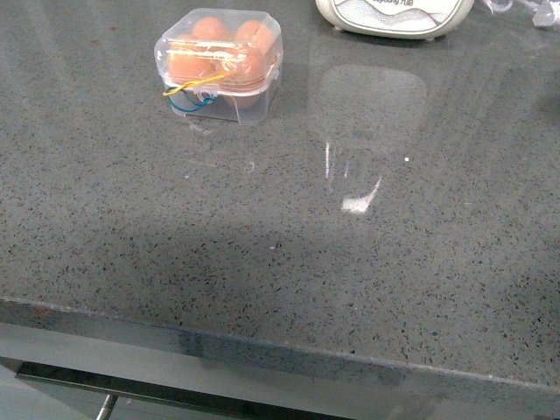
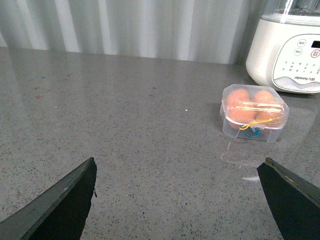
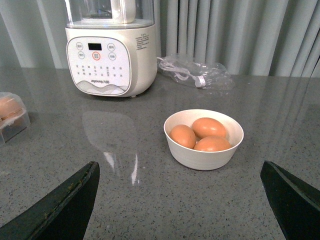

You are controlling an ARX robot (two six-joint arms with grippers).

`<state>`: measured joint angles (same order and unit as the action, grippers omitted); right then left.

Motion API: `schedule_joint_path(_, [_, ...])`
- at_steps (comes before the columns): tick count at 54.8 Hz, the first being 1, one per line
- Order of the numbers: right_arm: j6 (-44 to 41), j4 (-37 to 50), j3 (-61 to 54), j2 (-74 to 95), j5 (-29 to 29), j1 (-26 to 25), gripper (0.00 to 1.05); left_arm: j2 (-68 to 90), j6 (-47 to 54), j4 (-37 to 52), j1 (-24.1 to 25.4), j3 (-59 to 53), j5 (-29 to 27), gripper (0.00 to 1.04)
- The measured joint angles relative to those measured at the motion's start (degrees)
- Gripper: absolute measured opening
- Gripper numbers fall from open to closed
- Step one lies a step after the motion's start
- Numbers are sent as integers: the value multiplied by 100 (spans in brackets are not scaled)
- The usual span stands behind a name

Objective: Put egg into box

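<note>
Grey speckled worktop (image 1: 289,262) across the whole front frame. White appliance (image 3: 111,55) upper left in the right wrist frame, cut off at the top edge in front. Bowl (image 3: 203,152) with three eggs at centre there. Box (image 1: 219,66) upper left in front, lid closed, eggs (image 1: 188,66) inside. Left end effector (image 2: 177,200) spread apart, empty; right end effector (image 3: 180,200) likewise.

left pincer (image 2: 177,200) spread wide, empty, right pincer (image 3: 180,200) likewise
</note>
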<state>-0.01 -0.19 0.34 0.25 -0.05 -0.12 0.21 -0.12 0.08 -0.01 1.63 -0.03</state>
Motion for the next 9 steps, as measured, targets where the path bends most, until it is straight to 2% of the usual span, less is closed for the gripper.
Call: schedule_joint_path(9, [0,0,0,0,0,0,97,0,0,0,0,0,0,98])
